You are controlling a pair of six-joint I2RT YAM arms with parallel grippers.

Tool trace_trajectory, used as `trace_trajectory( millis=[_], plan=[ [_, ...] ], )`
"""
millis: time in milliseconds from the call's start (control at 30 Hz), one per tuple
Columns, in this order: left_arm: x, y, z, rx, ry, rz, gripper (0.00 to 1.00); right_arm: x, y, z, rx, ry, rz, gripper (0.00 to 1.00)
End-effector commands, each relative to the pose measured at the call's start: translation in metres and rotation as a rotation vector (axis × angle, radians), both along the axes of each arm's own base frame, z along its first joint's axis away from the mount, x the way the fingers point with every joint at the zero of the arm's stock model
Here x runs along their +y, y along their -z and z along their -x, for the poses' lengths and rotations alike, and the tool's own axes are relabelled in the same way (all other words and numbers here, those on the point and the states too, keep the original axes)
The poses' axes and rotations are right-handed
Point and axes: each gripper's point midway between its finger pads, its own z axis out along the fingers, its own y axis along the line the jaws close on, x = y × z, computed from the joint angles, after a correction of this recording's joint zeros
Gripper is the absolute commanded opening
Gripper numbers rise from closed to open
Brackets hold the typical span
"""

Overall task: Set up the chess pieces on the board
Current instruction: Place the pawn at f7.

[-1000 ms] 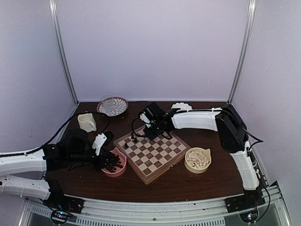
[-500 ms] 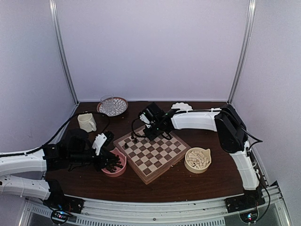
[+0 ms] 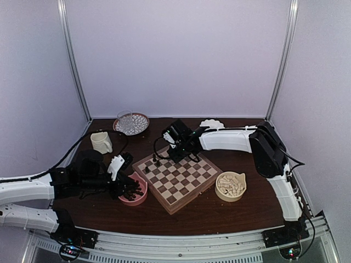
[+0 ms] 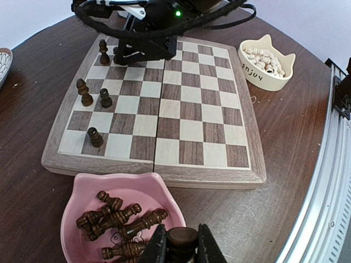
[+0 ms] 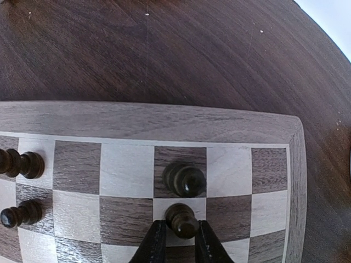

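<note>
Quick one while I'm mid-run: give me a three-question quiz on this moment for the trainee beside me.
1. True or false: the left gripper holds a dark piece above the pink bowl.
2. Where do the cream pieces lie? A: the pink bowl. B: the cat-shaped cream bowl. C: none in view.
3. Fill in: the right gripper grips a second dark piece over a ___ square of the board.

Key: 1 true; 2 B; 3 light.
</note>
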Motion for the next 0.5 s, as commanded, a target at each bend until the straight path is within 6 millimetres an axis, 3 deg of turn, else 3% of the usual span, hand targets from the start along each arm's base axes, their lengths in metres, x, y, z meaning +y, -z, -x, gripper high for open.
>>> trace_trajectory(
  millis=[0, 467],
  plan=[
    [-0.002, -0.003, -0.001, -0.007, -0.003, 0.017, 0.12, -0.006, 0.0, -0.01, -0.024, 0.03, 0.022, 0.21],
    [-0.002, -0.004, -0.001, -0.008, -0.002, 0.019, 0.12, -0.005, -0.014, -0.003, -0.036, 0.004, -0.034, 0.35]
  ],
)
